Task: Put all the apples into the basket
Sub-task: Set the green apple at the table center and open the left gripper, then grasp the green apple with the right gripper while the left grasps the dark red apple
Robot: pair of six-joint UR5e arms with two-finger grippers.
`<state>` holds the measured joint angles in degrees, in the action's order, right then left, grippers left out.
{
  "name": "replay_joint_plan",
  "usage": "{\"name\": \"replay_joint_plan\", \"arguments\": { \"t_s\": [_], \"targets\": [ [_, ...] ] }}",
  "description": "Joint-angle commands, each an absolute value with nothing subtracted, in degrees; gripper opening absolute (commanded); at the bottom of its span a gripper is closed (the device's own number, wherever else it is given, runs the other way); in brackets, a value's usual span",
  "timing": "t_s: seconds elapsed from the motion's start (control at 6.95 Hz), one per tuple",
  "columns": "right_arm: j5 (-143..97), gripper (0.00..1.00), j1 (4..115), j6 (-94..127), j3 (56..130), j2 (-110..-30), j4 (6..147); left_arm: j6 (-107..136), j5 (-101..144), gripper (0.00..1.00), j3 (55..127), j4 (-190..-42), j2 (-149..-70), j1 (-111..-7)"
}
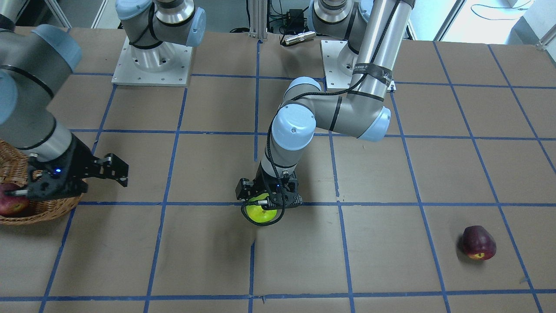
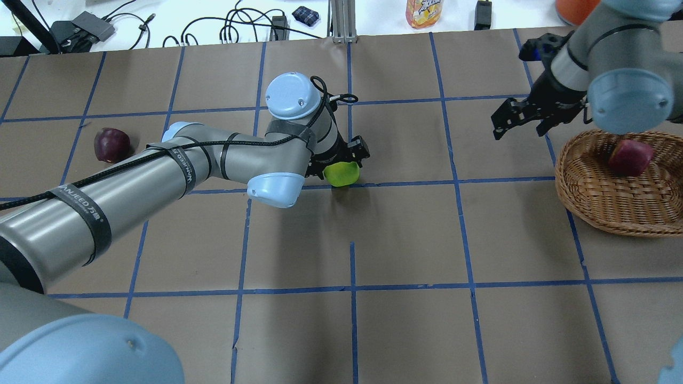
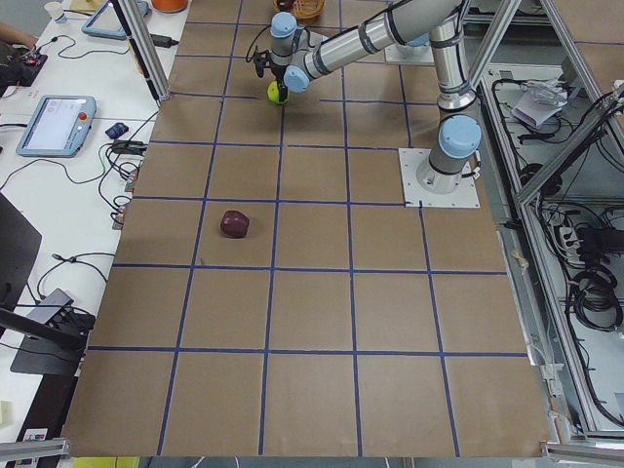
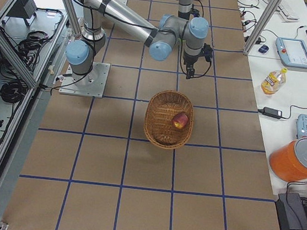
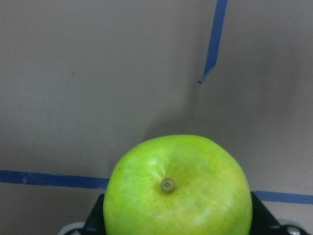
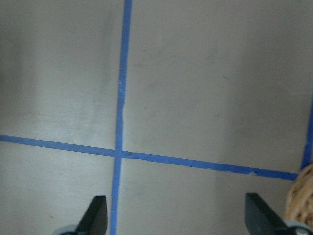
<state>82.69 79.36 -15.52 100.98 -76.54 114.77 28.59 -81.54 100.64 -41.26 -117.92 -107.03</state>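
Observation:
The bright green apple [image 1: 260, 213] sits between the fingers of my left gripper [image 1: 263, 208] near the table's middle. It fills the lower middle of the left wrist view [image 5: 176, 191] and casts a shadow on the paper. It also shows in the overhead view [image 2: 341, 174]. The red apple [image 2: 630, 157] lies in the wicker basket [image 2: 592, 208] at the table's right end. My right gripper [image 2: 501, 125] is open and empty, just beside the basket's rim [image 1: 47, 209]; its fingers [image 6: 95, 215] stand wide apart over bare paper. The maroon apple [image 2: 112, 145] lies alone on the table at the far left [image 1: 478, 242].
The table is brown paper with a blue tape grid. Both arm bases [image 1: 152, 61] are bolted at the robot's edge. A juice bottle [image 2: 424, 12], cables and tablets lie on the white bench beyond the far edge. An orange bucket [image 4: 298, 159] stands off the table.

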Motion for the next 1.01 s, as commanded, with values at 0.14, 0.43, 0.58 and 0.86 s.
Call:
{"name": "replay_joint_plan", "arguments": {
  "t_s": [0.14,0.43,0.58,0.86],
  "targets": [
    [82.88,1.0,90.41,0.23,102.04,-72.61,124.34,13.2,-80.34,1.0,97.84,-51.77,-111.91,-96.56],
    [81.83,1.0,94.11,6.2,100.29,-70.24,126.81,-5.8,-80.77,1.0,96.59,-60.54,-109.17,-83.74],
    [81.83,1.0,99.0,11.46,98.72,-68.66,127.26,-14.15,-83.29,1.0,96.16,-60.56,-109.6,-77.23],
    [81.65,1.0,105.7,18.08,95.55,-63.13,131.1,-31.01,-87.52,1.0,91.96,-60.29,-112.22,-68.32]
  ]
}}
